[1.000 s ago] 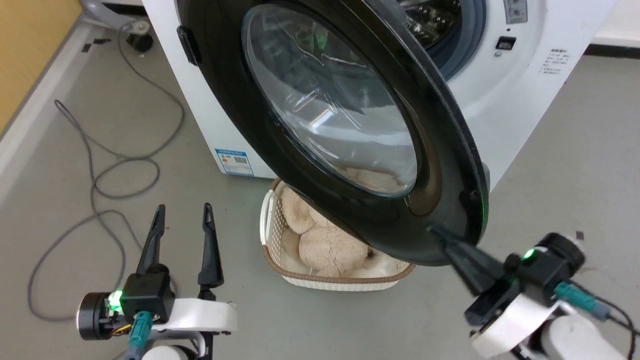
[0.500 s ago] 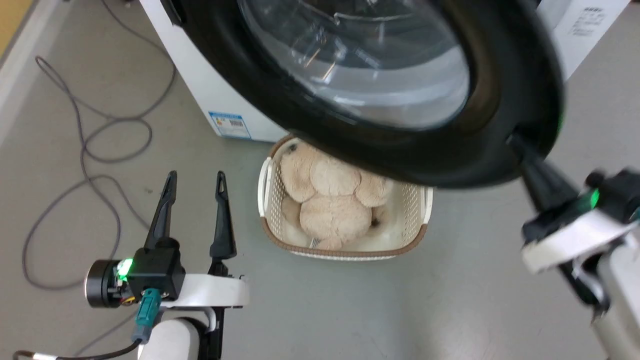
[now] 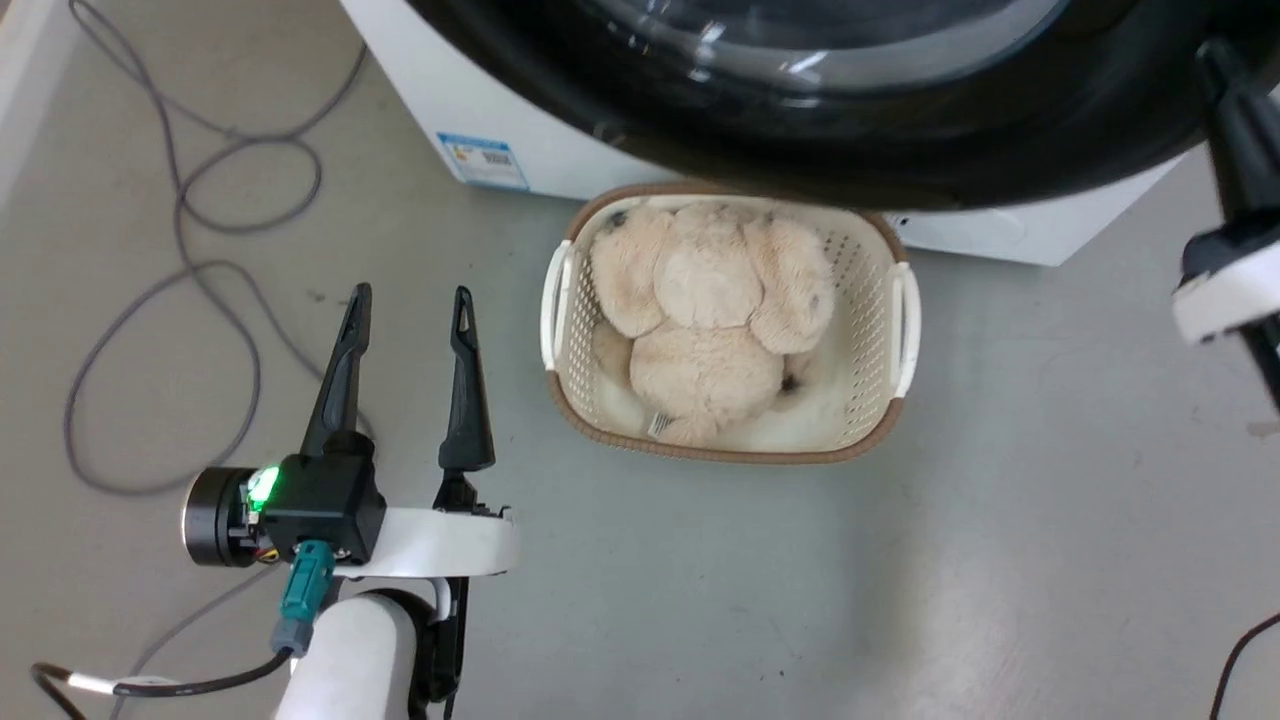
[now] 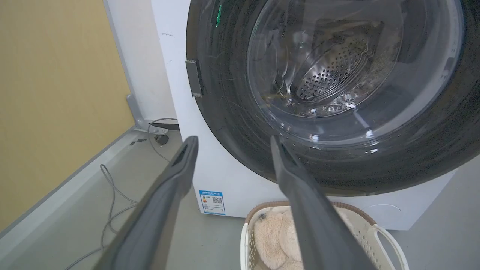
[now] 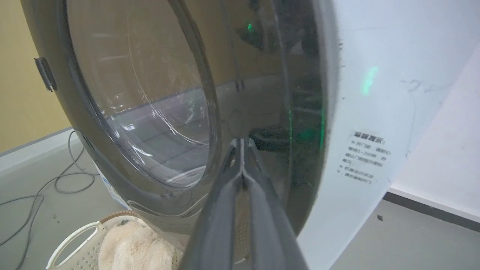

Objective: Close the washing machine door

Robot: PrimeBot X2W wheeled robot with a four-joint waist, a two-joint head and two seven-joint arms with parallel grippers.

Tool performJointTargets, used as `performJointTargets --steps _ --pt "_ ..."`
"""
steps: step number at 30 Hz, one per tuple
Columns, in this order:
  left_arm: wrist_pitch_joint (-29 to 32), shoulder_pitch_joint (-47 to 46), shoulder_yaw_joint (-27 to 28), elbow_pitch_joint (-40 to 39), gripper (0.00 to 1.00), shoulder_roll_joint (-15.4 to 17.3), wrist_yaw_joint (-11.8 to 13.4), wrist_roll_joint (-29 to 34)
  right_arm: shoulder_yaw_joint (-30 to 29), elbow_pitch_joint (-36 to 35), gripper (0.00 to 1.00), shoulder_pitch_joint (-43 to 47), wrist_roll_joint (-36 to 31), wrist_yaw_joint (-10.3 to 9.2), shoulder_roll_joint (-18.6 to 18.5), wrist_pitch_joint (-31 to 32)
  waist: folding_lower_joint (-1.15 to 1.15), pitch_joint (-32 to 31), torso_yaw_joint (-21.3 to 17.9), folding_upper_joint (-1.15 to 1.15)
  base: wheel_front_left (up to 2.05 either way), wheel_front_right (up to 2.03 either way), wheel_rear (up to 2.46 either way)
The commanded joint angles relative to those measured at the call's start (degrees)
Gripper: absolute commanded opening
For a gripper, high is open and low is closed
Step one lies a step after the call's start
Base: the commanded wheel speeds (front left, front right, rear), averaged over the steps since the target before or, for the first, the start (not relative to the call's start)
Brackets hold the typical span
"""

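Right pincer (image 5: 242, 141), fingers pressed together, has its tips on the black rim of the washing machine door (image 4: 337, 165), and the door has swung in! A second ago it stood well out from the washing machine (image 4: 225, 176); now it lies almost flat on that white front. One last push should latch it. Left pincer (image 3: 411, 292) waits before the machine, fingers apart, empty.

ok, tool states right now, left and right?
Left tool: open, empty.
Right tool: closed, holding nothing, tips against the washer door.
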Motion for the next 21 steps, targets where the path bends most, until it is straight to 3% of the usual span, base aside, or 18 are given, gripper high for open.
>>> performJointTargets --steps 1,13,21 --pt "-0.2 -0.9 -0.1 -0.3 1.00 0.0 0.3 -0.2 -0.2 0.6 0.00 -1.3 -0.2 -0.08 -0.5 -0.2 -0.01 0.6 0.6 0.00 0.00 0.00 0.00" --pt "-0.2 -1.2 -0.4 -0.3 1.00 0.0 1.3 -0.8 -2.4 10.5 0.00 -10.2 -4.6 -0.08 0.1 -0.2 -0.01 1.1 1.6 0.00 0.00 0.00 0.00" --pt "-0.2 0.4 0.7 0.9 1.00 0.0 1.7 -0.7 -5.7 8.1 0.00 -6.2 -6.7 -0.08 3.2 -0.2 -0.01 -2.8 0.4 0.00 0.00 0.00 0.00"
